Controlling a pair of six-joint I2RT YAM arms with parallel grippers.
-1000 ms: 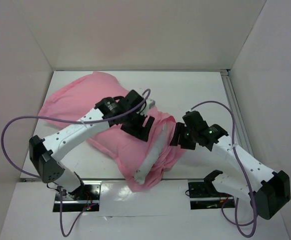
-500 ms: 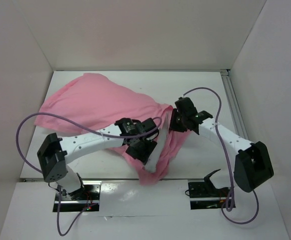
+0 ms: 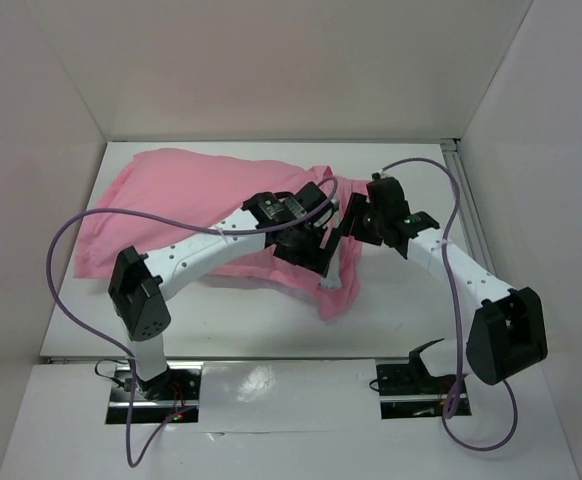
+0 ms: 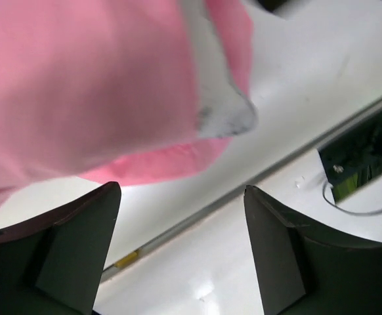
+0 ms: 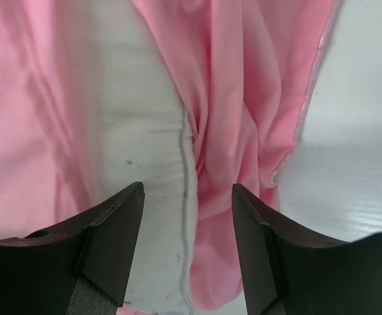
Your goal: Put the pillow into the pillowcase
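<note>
1. The shiny pink satin pillowcase lies crumpled across the white table, from the far left to the centre.
2. The plain white stuffed pillow sits mostly inside it. A white strip with a seam shows at the case's right-hand opening, with pink folds on both sides.
3. The left gripper hangs over the near right end of the case, jaws wide apart with nothing between them. A white pillow corner pokes out of the pink cloth just beyond.
4. The right gripper is above the opening, jaws apart and straddling the pillow's seam. I cannot tell whether its fingers touch the cloth.
</note>
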